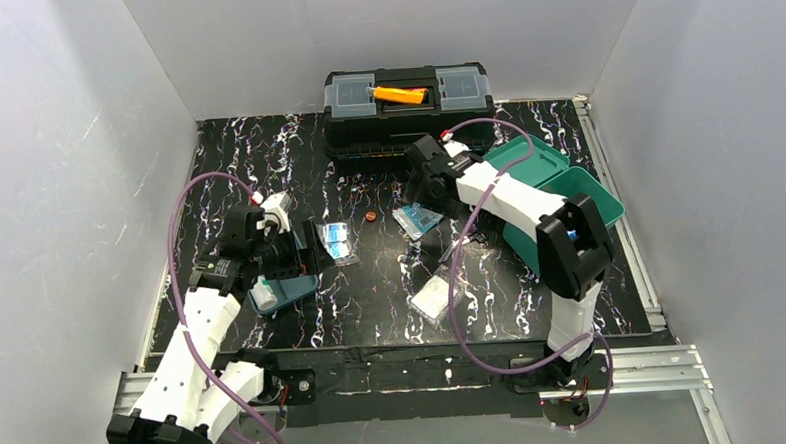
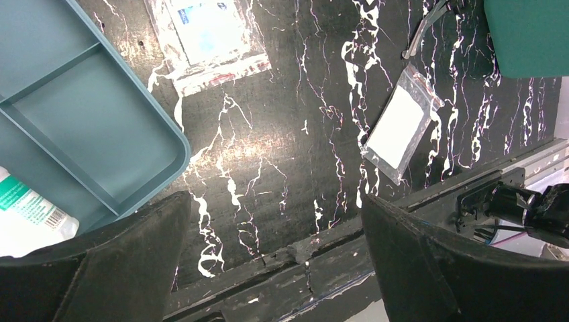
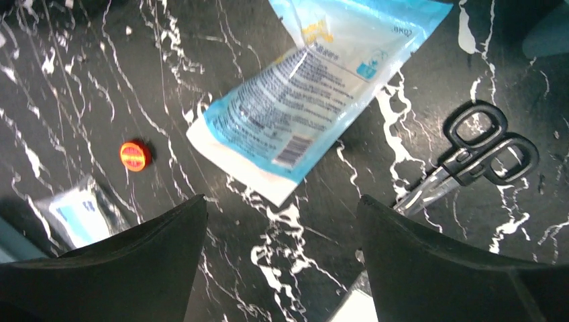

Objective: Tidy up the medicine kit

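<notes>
The teal medicine kit [image 1: 560, 188] lies open at the right of the mat; a corner of it shows in the left wrist view [image 2: 530, 37]. Its darker teal divided tray [image 1: 290, 293] sits apart at the left, with a white bottle [image 1: 262, 292] in it, and both tray [image 2: 87, 127] and bottle [image 2: 27, 215] show in the left wrist view. My left gripper [image 1: 305, 251] is open and empty [image 2: 275, 221] just right of the tray. My right gripper [image 1: 417, 186] is open and empty [image 3: 282, 221] above a blue-white pouch [image 3: 315, 87].
A black toolbox [image 1: 407, 106] with an orange tool lying on top stands at the back. On the mat lie clear packets [image 1: 338, 241], an orange cap [image 3: 134, 155], scissors [image 3: 480, 154] and a zip bag with a white pad [image 2: 399, 127]. White walls enclose three sides.
</notes>
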Tool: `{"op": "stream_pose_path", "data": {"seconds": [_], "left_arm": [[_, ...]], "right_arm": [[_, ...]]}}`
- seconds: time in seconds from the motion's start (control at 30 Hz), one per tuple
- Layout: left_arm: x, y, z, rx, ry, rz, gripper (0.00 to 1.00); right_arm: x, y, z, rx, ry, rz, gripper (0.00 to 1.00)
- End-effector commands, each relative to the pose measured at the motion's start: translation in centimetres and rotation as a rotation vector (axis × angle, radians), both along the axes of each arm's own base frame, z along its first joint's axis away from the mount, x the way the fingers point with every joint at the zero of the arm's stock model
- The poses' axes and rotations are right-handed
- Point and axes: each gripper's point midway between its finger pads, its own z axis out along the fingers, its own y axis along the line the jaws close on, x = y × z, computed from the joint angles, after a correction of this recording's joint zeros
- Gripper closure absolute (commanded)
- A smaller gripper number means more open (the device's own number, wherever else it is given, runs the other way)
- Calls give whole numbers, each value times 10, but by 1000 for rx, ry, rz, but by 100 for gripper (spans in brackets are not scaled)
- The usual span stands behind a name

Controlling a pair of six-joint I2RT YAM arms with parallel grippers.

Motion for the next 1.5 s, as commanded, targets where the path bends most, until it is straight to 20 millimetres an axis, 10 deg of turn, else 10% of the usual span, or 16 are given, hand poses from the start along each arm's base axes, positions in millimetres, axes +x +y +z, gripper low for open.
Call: {"op": "stream_pose_path", "data": {"seconds": [0.0, 0.7, 0.9, 1.13, 1.47], "left_arm": [[-5, -5, 3, -18, -5, -21, 2], [-11, -4, -4, 34, 19, -21, 2], [-11, -4, -7, 44, 30, -18, 2], [-10, -2, -10, 56, 43, -11, 2], [-10, -5, -15, 52, 69, -24, 2]], "right_arm": [[24, -4, 3, -29, -22, -155, 13], [59, -16, -52, -72, 63, -373, 21], [58, -10, -58, -56, 78, -347, 46], [48, -10, -53, -39, 88, -297, 99], [17, 10, 3, 57, 5, -100, 99]]}}
